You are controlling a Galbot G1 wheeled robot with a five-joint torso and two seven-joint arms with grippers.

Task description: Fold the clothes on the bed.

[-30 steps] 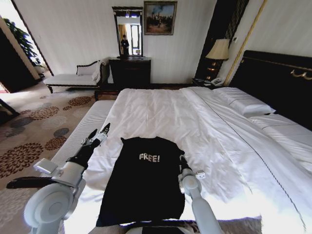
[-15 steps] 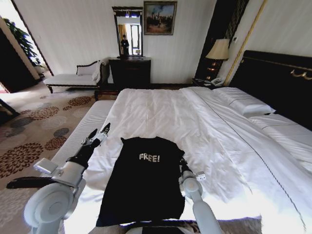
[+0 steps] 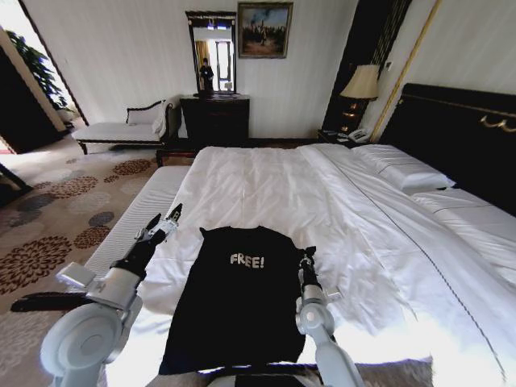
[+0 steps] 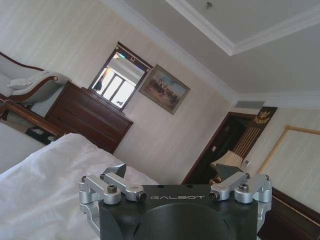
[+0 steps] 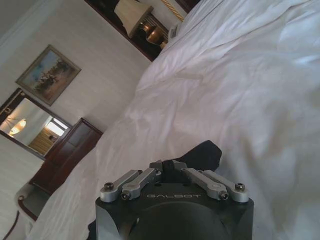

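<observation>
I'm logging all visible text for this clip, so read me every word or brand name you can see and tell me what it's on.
"FREE!" in white on the chest of the black T-shirt lying on the bed.
"GALBOT" on the body of the left claw, seen in the left wrist view.
"GALBOT" on the body of the right claw, seen in the right wrist view.
No other readable text.

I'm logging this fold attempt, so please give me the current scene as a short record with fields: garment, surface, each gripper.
garment: black T-shirt with white "FREE!" lettering, lying flat
surface: bed, white duvet, shirt near its foot end
left gripper: open, raised over the bed's edge, apart from the shirt
right gripper: shut on the shirt's right shoulder edge
background: dark dresser with mirror, lamp beside the headboard
</observation>
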